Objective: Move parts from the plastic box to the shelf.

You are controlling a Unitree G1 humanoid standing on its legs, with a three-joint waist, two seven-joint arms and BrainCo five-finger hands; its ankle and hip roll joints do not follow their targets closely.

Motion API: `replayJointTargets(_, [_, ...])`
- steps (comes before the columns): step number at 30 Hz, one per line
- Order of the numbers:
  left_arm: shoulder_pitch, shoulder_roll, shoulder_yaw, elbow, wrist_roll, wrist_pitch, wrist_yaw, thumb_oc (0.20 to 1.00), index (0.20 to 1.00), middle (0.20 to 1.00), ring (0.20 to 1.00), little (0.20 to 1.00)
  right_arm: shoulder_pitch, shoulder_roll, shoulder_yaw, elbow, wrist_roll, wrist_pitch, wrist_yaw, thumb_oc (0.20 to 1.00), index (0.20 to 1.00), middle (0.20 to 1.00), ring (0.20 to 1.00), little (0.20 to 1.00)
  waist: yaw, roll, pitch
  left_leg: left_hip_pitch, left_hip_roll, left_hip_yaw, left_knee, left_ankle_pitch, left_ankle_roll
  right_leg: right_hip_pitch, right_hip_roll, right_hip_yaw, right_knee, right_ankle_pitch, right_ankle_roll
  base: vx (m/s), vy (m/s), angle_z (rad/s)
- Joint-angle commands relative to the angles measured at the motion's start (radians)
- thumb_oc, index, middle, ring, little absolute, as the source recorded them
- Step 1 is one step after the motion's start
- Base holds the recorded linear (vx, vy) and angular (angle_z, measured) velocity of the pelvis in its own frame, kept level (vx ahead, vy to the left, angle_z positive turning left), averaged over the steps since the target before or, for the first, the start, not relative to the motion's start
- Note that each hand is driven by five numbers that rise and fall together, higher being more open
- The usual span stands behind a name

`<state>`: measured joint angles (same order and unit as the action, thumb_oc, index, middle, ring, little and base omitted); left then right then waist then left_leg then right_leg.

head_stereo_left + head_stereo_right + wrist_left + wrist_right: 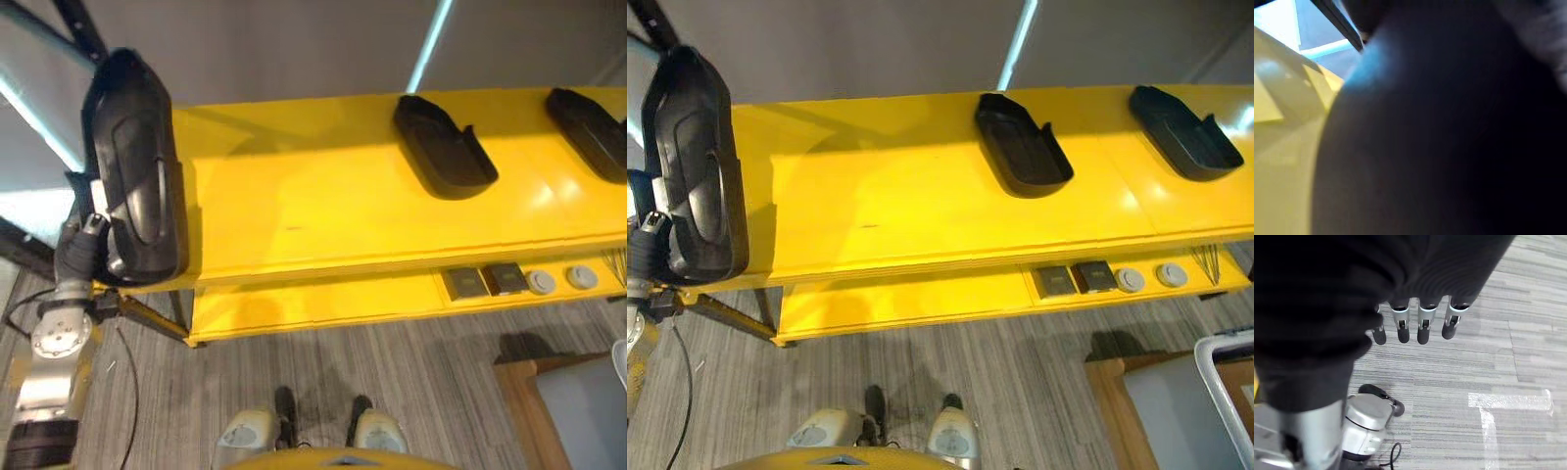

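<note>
A long black plastic part [137,166] stands tilted over the left end of the yellow shelf [313,211], its lower end hanging past the shelf's edge. My left hand [86,240] is behind that lower end and carries the part. In the left wrist view the part's dark surface [1449,137] sits right up close. Two more black parts [443,147] [590,132] lie on the shelf's top at the middle and far right. My right hand [1420,328] hangs open over the carpet, holding nothing.
The lower shelf board [313,304] carries two dark square pieces [465,283] and two round grey discs [541,282] at the right. A wooden table corner [524,392] with a white-rimmed box [1227,382] stands at the lower right. Grey carpet [1508,382] lies in front.
</note>
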<state>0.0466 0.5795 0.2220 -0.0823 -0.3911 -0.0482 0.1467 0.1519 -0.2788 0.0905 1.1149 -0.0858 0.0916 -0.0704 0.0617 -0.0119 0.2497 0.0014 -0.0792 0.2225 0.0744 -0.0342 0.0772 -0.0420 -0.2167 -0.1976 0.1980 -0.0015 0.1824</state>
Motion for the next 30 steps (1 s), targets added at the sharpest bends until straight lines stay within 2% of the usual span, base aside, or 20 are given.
replayJointTargets(1, [-0.064,0.004,0.003,-0.126,0.016,-0.036,0.001,0.200,0.200,0.200,0.200,0.200,0.006,-0.053,0.047,0.067,-0.006,-0.003,-0.008,1.000,1.000,1.000,1.000,1.000,-0.011,-0.004,-0.067,0.000,0.135,-0.121,-0.026,0.028,-0.115,0.057,-0.008,0.027,-0.147,0.093,0.036,0.04,-0.102,0.15])
replayJointTargets(6, [-0.077,0.005,-0.022,-0.115,0.052,-0.011,-0.010,0.200,0.200,0.200,0.200,0.200,0.001,-0.064,0.053,0.027,0.007,0.035,0.006,1.000,1.000,1.000,1.000,1.000,-0.019,-0.008,-0.083,0.015,0.164,-0.110,-0.050,0.047,-0.132,0.081,0.022,0.025,-0.166,0.074,0.018,0.03,-0.093,0.03])
replayJointTargets(12, [-0.123,0.015,-0.060,-0.051,0.082,0.021,-0.012,0.200,0.200,0.200,0.200,0.200,0.006,-0.062,0.068,0.008,-0.014,0.048,0.024,1.000,1.000,1.000,1.000,1.000,-0.046,-0.003,-0.099,0.038,0.185,-0.090,-0.069,0.060,-0.144,0.100,0.038,0.028,-0.183,0.066,0.009,0.05,-0.051,0.01])
replayJointTargets(20, [-0.347,0.025,-0.189,0.153,0.134,0.088,0.070,0.200,0.200,0.200,0.200,0.200,-0.002,-0.074,0.133,-0.018,-0.026,0.073,0.052,1.000,1.000,1.000,1.000,1.000,-0.126,0.015,-0.111,0.058,0.215,-0.048,-0.075,0.072,-0.153,0.090,0.056,0.065,-0.159,0.043,-0.002,0.05,-0.039,-0.08])
replayJointTargets(26, [-0.429,0.043,-0.233,0.311,0.155,0.148,0.119,0.200,0.200,0.200,0.200,0.200,0.011,-0.094,0.136,-0.011,-0.048,0.068,0.071,1.000,1.000,1.000,1.000,1.000,-0.170,0.024,-0.107,0.068,0.230,-0.017,-0.070,0.073,-0.161,0.089,0.062,0.089,-0.158,0.038,-0.004,0.04,-0.031,-0.20])
replayJointTargets(30, [-0.511,0.069,-0.257,0.485,0.156,0.175,0.145,0.200,0.200,0.200,0.200,0.200,0.014,-0.115,0.144,-0.011,-0.048,0.064,0.089,1.000,1.000,1.000,1.000,1.000,-0.198,0.035,-0.101,0.054,0.241,-0.003,-0.052,0.075,-0.164,0.069,0.065,0.104,-0.140,0.030,-0.009,0.03,-0.013,-0.15])
